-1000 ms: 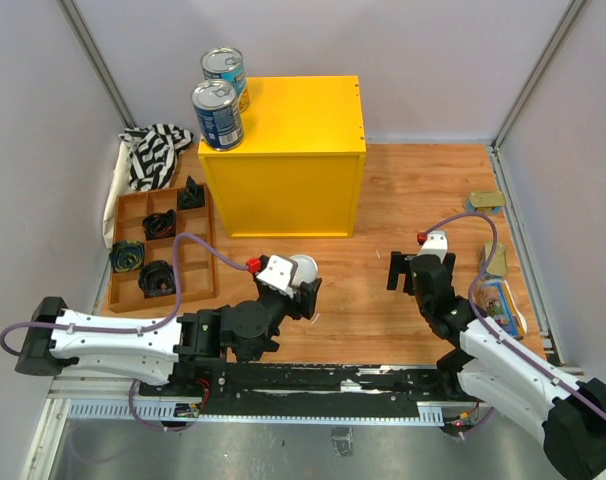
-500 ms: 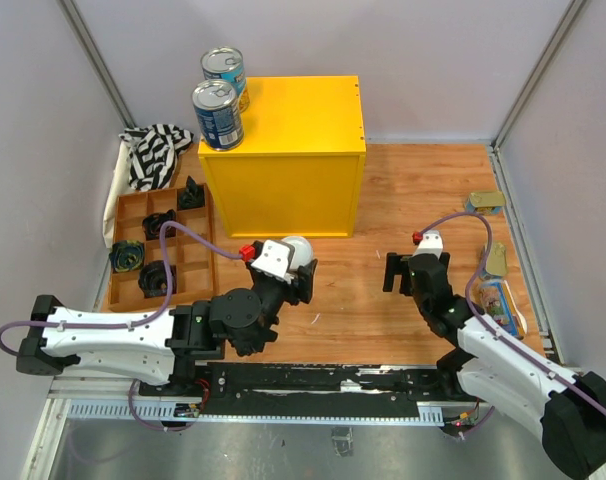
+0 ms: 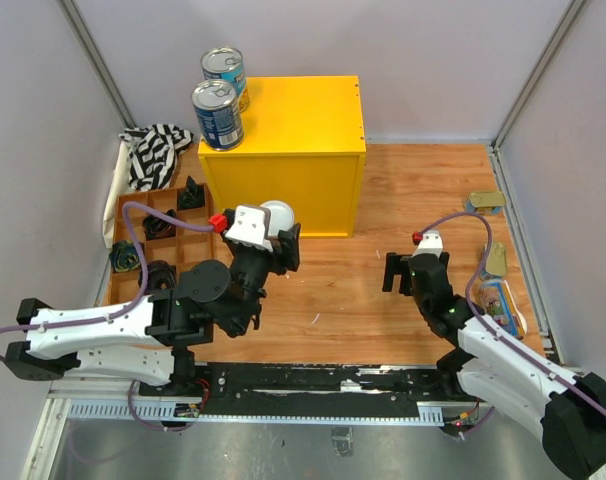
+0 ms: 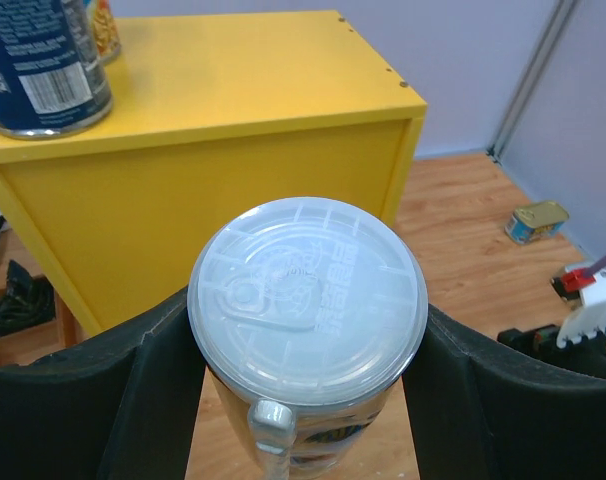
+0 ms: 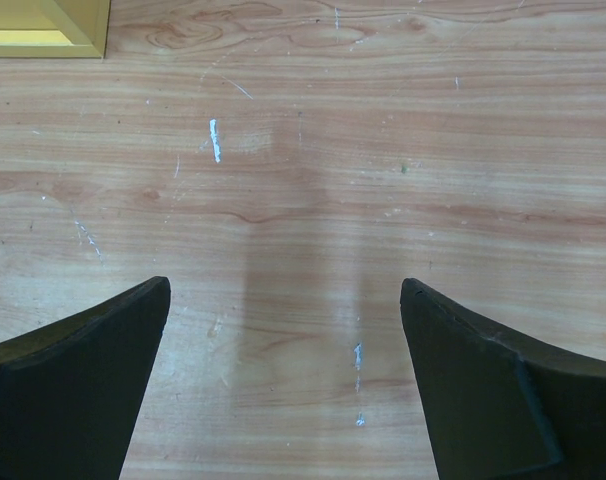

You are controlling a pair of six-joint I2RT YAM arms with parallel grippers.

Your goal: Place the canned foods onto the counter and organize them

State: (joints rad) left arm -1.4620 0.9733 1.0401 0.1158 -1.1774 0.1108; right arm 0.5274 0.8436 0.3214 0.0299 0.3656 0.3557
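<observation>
My left gripper (image 3: 271,236) is shut on a slim can with a white lid (image 4: 308,290), held upright in the air just in front of the yellow counter (image 3: 283,150). Two wide blue cans (image 3: 218,115) (image 3: 225,72) stand on the counter's far left edge. My right gripper (image 3: 408,271) is open and low over the bare wooden floor, with nothing between its fingers (image 5: 73,390). At the right wall lie a flat gold tin (image 3: 486,201), a second gold tin (image 3: 496,260) and a yellow-blue can (image 3: 503,305) on its side.
A brown wooden compartment tray (image 3: 143,193) holding small black objects sits left of the counter, partly under my left arm. A black-and-white striped cloth (image 3: 155,152) lies behind it. Grey walls close in on both sides and the back.
My left arm has carried the white-lidded can up and to the left, closer to the counter's front. The right arm has barely moved.
</observation>
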